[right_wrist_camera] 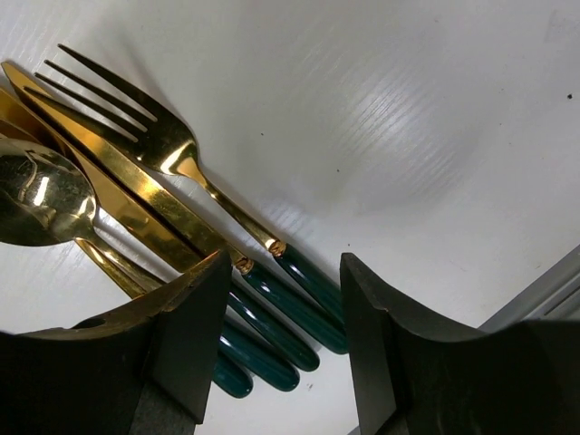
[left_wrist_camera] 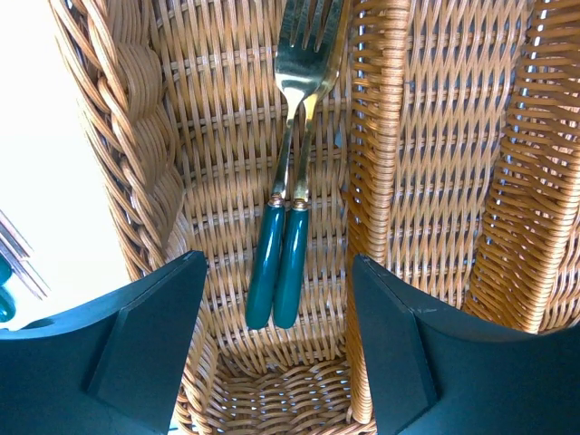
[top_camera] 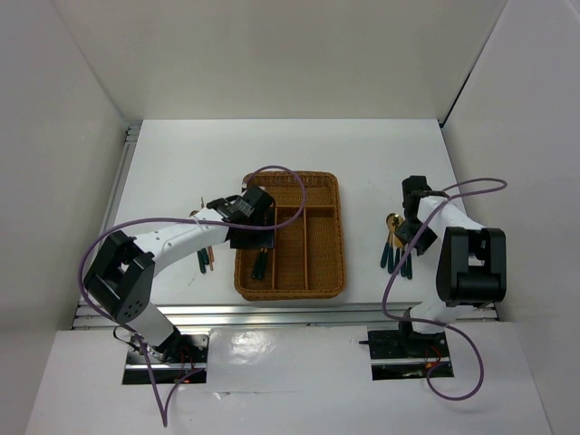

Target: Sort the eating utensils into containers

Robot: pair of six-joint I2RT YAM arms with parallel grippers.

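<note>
The wicker tray (top_camera: 322,195) sits mid-table. Two gold forks with teal handles (top_camera: 260,265) lie side by side in its left long slot, and they show close up in the left wrist view (left_wrist_camera: 288,181). My left gripper (top_camera: 246,237) hovers over that slot, open and empty (left_wrist_camera: 279,362), its fingers (left_wrist_camera: 154,353) apart on either side of the handles. A pile of utensils (top_camera: 396,249) lies on the table right of the tray: a fork (right_wrist_camera: 172,149), a flat gold blade (right_wrist_camera: 118,181), a spoon (right_wrist_camera: 41,195). My right gripper (top_camera: 405,238) is open and low over their teal handles (right_wrist_camera: 299,304), holding nothing (right_wrist_camera: 281,335).
Chopsticks and a teal-handled utensil (top_camera: 206,258) lie left of the tray, partly under my left arm. The tray's middle and right slots (top_camera: 322,249) and the crosswise slot (top_camera: 290,188) show only wicker. White walls enclose the table, with a metal rail (top_camera: 272,313) along the near edge.
</note>
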